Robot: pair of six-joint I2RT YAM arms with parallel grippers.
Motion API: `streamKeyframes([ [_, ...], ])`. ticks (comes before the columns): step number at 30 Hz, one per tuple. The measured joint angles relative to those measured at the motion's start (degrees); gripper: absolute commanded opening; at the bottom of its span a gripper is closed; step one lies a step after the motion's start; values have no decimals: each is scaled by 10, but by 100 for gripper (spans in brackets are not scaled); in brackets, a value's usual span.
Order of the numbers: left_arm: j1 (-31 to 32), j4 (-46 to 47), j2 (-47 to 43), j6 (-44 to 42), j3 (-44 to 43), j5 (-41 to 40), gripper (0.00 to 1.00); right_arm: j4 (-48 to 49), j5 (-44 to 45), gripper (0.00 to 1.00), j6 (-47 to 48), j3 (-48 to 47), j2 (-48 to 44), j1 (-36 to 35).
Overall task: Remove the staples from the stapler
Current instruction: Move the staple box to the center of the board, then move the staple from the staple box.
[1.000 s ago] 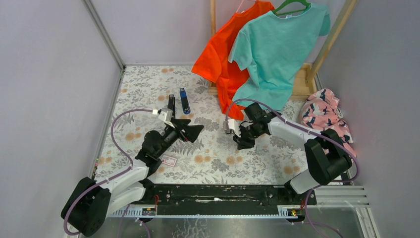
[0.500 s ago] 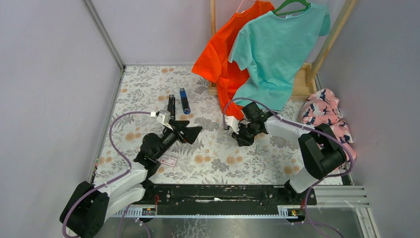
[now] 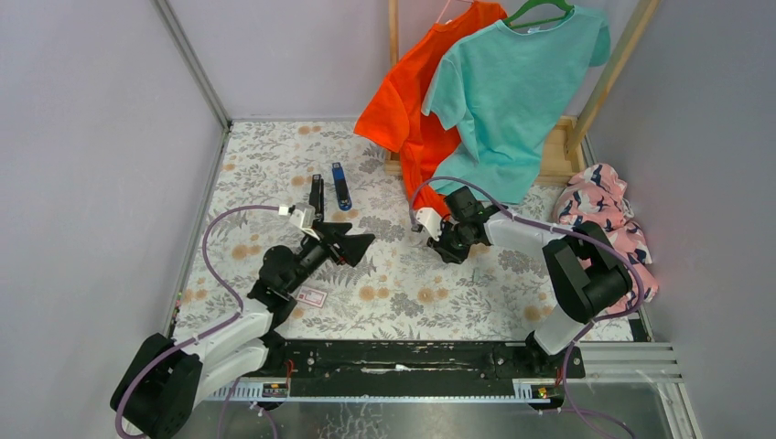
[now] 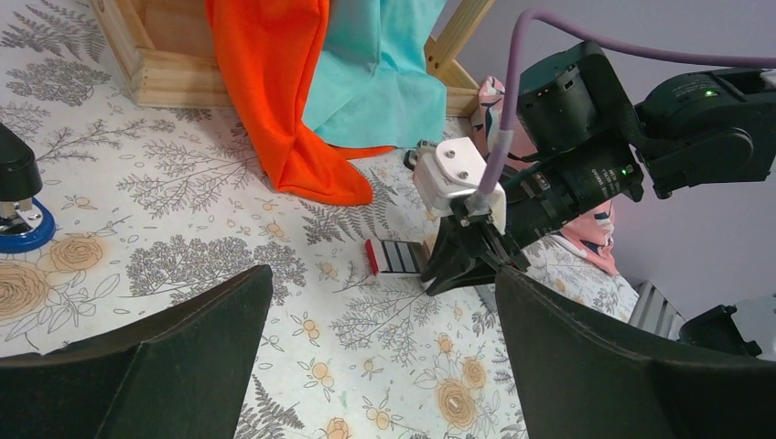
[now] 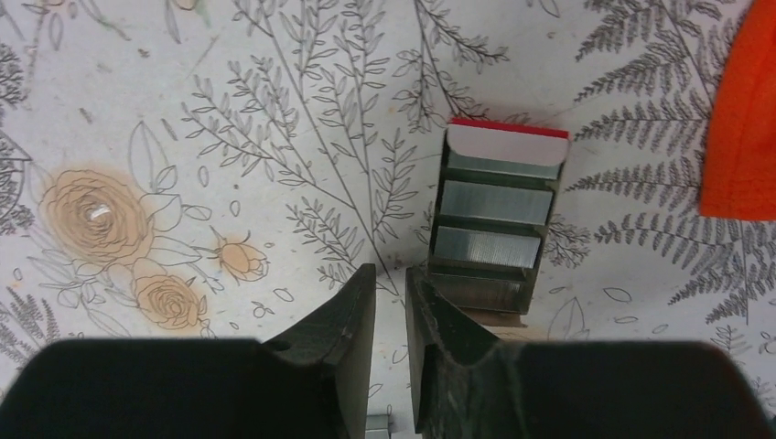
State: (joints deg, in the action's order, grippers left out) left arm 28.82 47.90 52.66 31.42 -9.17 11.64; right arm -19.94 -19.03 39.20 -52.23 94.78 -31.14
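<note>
We see the stapler (image 3: 316, 194) lying on the table (image 3: 274, 155), at 11 o'clock from the wide-open left gripper (image 3: 361, 245). The right gripper (image 5: 389, 274) has its jaws nearly together; we cannot tell whether it pinches staples. We judge a set-down beside the card (image 5: 499, 210) comes next, calling for a gentle release.

The left arm (image 3: 229, 331) stretches forward from its base, well to the left of the orange shirt (image 3: 407, 110). The left gripper (image 4: 382, 273) points toward the shirt's hem, jaws spread wide. The right arm (image 3: 531, 233) folds back leftward. The right gripper (image 5: 389, 293) tips downward just below that hem, jaws a narrow slit apart.
</note>
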Motion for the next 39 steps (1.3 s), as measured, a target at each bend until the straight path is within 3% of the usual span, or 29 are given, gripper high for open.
streamKeyframes([
  [10,0,20,21,16,0,22,97,24,49,28,-22,0,0,1],
  [17,7,30,87,48,-18,65,92,-61,-60,28,0,-31,-22,27],
  [21,78,17,122,51,-46,32,91,-96,-137,28,-16,-68,-68,106],
  [27,244,-46,163,34,-144,-114,73,-94,-212,36,-83,-83,-173,228],
  [33,290,-156,297,51,-269,-209,68,-63,-256,36,-163,-80,-238,287],
  [36,310,-215,358,54,-328,-226,61,-63,-268,37,-187,-79,-234,305],
  [39,320,-250,405,54,-370,-226,48,-63,-274,37,-204,-75,-233,314],
])
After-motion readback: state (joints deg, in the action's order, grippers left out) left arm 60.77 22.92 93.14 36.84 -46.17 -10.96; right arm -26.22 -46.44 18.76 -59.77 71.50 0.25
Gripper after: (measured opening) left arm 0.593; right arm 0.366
